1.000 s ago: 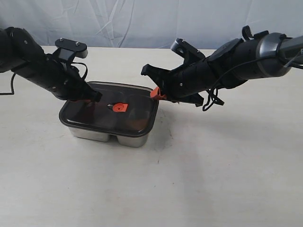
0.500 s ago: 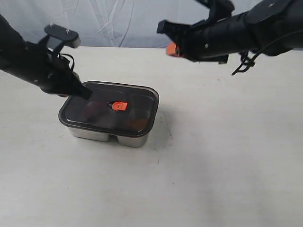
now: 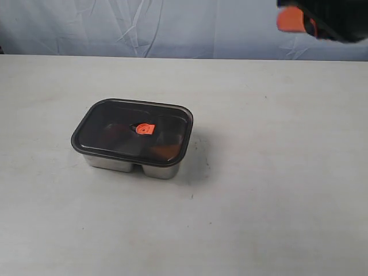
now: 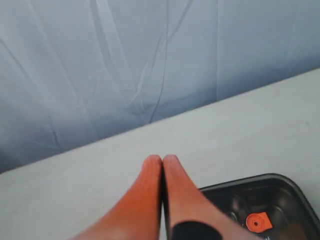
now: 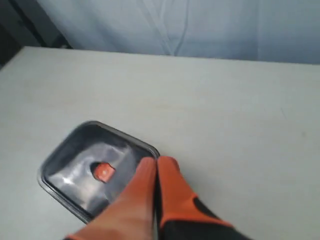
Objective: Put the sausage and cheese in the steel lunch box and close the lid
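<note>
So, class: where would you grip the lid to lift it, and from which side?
Probably from above, pinching the lid by its overhanging rim across the short width: it lies flat on the steel lunch box, and the valve tab looks too small.

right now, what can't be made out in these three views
Contents of the steel lunch box: exterior view, the dark lid leaves only dim smudges.
Right gripper: exterior view, blurred and cut off by the top edge.
Left gripper: outside the exterior view.
Most of the lid: left wrist view, cut off by the frame edge.
</note>
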